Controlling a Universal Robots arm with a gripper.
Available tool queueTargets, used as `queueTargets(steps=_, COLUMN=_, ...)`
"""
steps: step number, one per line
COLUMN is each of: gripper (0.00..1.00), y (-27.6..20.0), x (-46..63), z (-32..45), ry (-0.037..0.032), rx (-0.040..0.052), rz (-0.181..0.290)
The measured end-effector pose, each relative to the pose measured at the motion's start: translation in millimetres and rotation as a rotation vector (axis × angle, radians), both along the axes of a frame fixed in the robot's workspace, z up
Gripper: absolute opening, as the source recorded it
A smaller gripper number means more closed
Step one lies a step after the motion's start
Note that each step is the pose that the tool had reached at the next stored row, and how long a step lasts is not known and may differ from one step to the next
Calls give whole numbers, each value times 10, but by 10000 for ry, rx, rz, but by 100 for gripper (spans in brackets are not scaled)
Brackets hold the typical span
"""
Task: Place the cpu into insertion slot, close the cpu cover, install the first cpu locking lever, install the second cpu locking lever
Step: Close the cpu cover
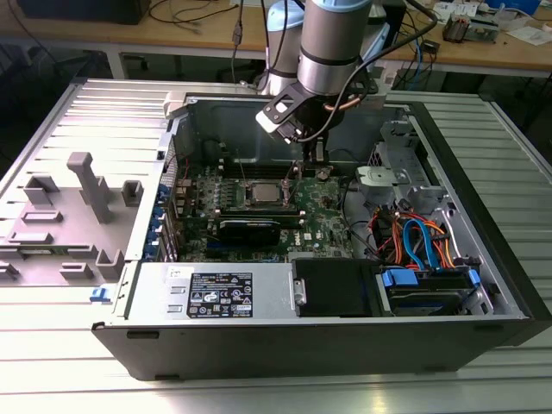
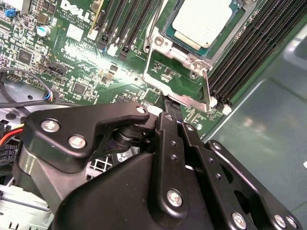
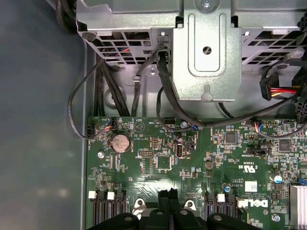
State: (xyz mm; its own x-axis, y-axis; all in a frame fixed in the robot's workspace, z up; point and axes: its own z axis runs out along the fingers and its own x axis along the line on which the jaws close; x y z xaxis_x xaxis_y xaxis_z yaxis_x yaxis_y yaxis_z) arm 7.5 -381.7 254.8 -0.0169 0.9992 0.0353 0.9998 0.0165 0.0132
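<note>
**Cover closure: cpu seated, plate not yet down**

Working across the exterior view from its left, you find the cpu (image 1: 263,191) lying flat in the insertion slot (image 1: 261,203) on the motherboard (image 1: 332,216). The second wrist view confirms this, with the silver top square inside the slot's metal rim.

Next to it, the cpu cover (image 2: 182,99) stands raised off the slot, and bare board shows through its window. A thin locking lever (image 2: 206,88) rises alongside it.

Furthest to that view's right, the gripper (image 2: 169,108) hangs with its tip just beside the cover's free edge. Its fingers are drawn together, with nothing between them.

Judgement: the step in hand is closing the cover.
- Push on the frame's free edge, not on the lever.
- Keep the tip off the cpu's top.
- Keep the push in line with the hinge, so the plate does not twist.
- Stay clear of the memory slots (image 2: 240,52) flanking the socket.
</note>
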Motion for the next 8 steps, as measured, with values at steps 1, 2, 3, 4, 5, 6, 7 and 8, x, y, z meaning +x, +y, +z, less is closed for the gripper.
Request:
queueTargets(steps=1, gripper=11, y=0, x=-6, z=0, ry=0, rx=1, rz=0)
queueTargets(steps=2, gripper=11, y=0, x=-15, z=0, ry=0, rx=0, rz=0)
queueTargets(steps=3, gripper=11, y=0, x=-20, z=0, ry=0, rx=0, rz=0)
queueTargets(steps=4, gripper=11, y=0, x=-23, z=0, ry=0, rx=1, rz=0)
queueTargets(steps=5, gripper=11, y=0, x=-28, z=0, ry=0, rx=0, rz=0)
queueTargets(steps=6, gripper=11, y=0, x=-32, z=0, ry=0, rx=0, rz=0)
queueTargets(steps=7, gripper=11, y=0, x=-36, z=0, ry=0, rx=1, rz=0)
queueTargets(steps=8, gripper=11, y=0, x=-39, z=0, ry=0, rx=1, rz=0)
